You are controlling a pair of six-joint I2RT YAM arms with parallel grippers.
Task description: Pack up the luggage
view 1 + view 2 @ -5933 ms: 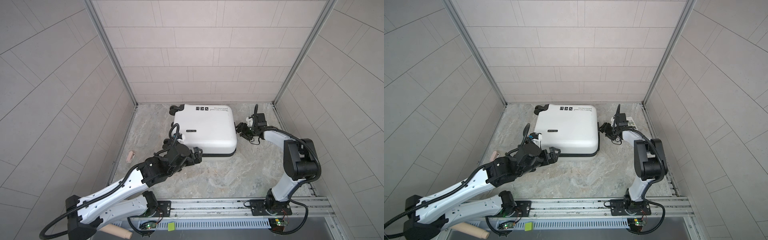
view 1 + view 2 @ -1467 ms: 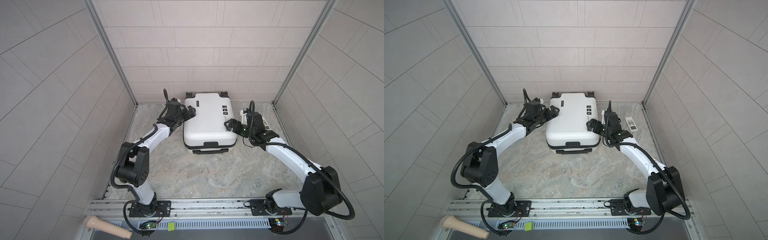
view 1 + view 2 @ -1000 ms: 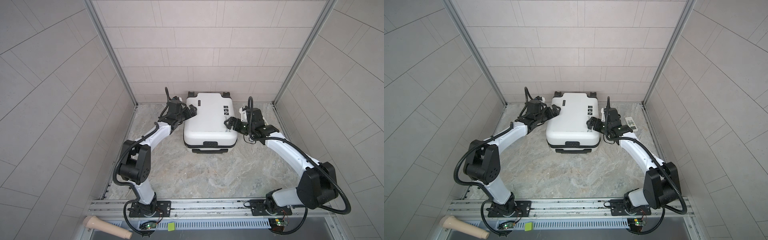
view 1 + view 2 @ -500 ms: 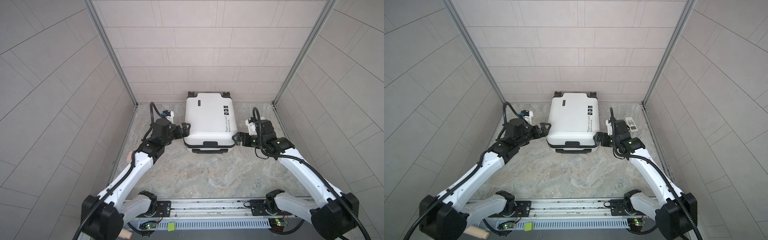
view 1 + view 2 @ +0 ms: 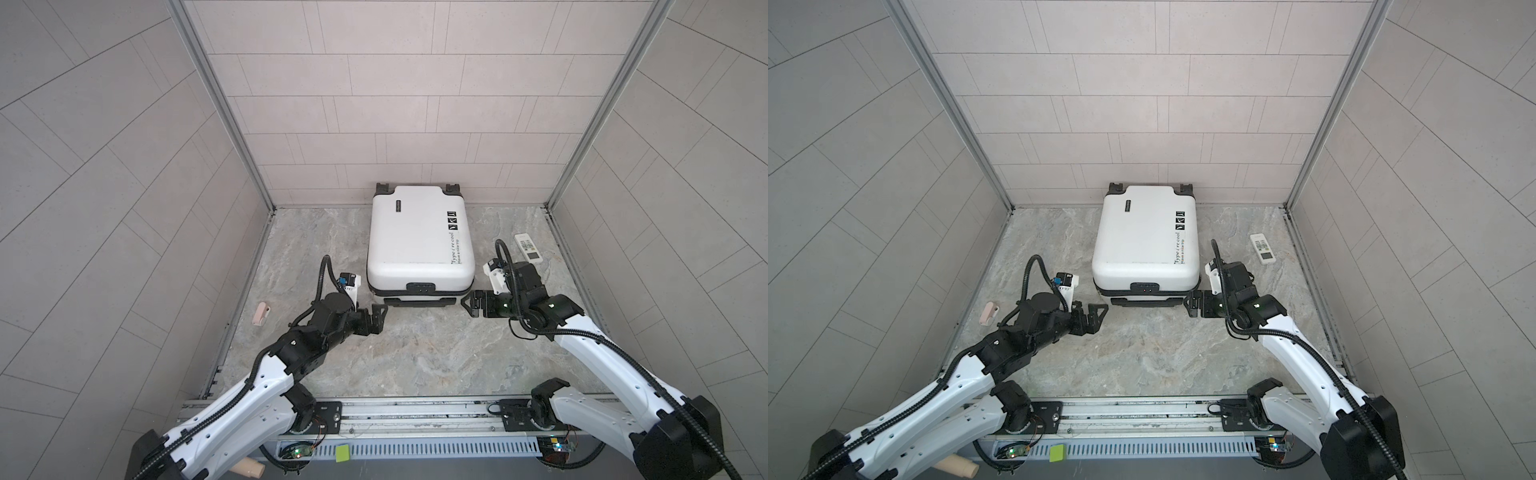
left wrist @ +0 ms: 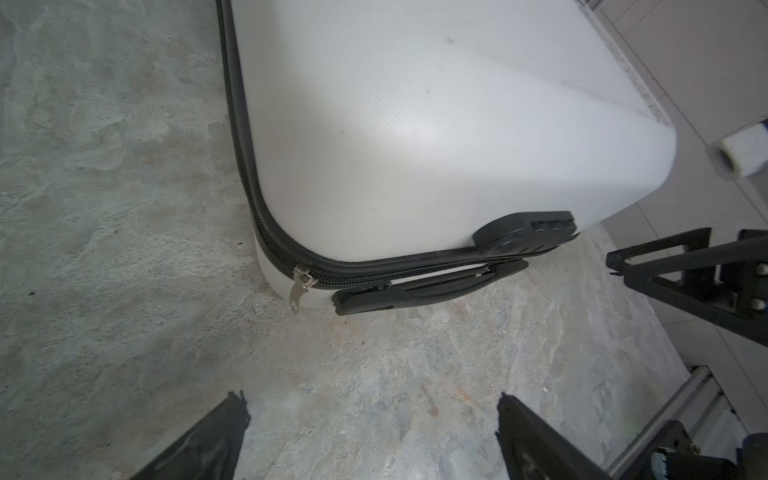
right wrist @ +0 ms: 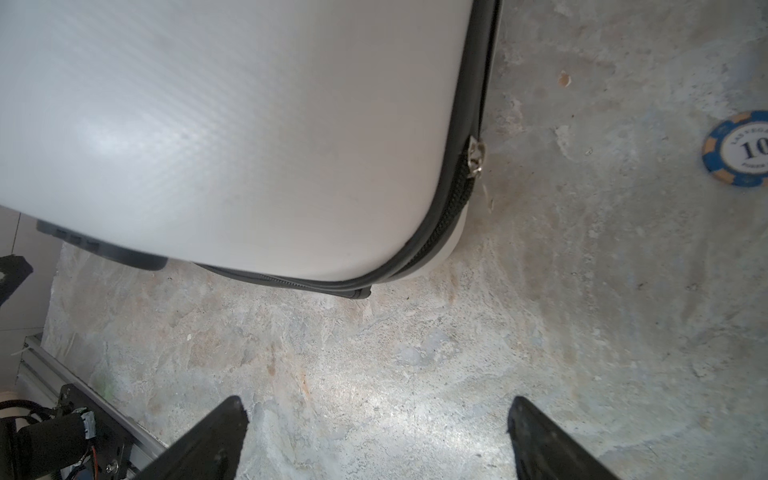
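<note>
1. Nearest, a rail (image 5: 415, 415) carries both arm bases at the table's (image 5: 415, 353) front edge.
2. The left hand (image 5: 379, 316) hovers over bare table just off the near left corner of the luggage (image 5: 419, 241). Its jaws are wide and hold nothing. In the left wrist view its 2 fingers (image 6: 208, 440) stand well apart with only table between them.
3. The right hand (image 5: 468, 302) sits just off the near right corner, equally wide and empty, touching nothing.
4. A small pink item (image 5: 261, 312) lies at the table's left edge, well apart from the left hand.
5. The luggage lies flat with its lid down in the middle-back of the table. Its lock (image 5: 421, 287) and handle (image 6: 428, 286) are on the near end, between the 2 hands.
6. A black zipper band runs round its side. 1 pull (image 6: 300, 286) hangs at the near left corner, and another pull (image 7: 476, 158) sits on the right side near the corner.
7. A blue poker chip (image 7: 739, 147) lies on the table beside the luggage's right side, seen only in the right wrist view.
8. A white remote (image 5: 528, 247) lies farther back, near the right wall.
9. Farthest, the 2 wheels (image 5: 383, 189) sit against the back wall.
</note>
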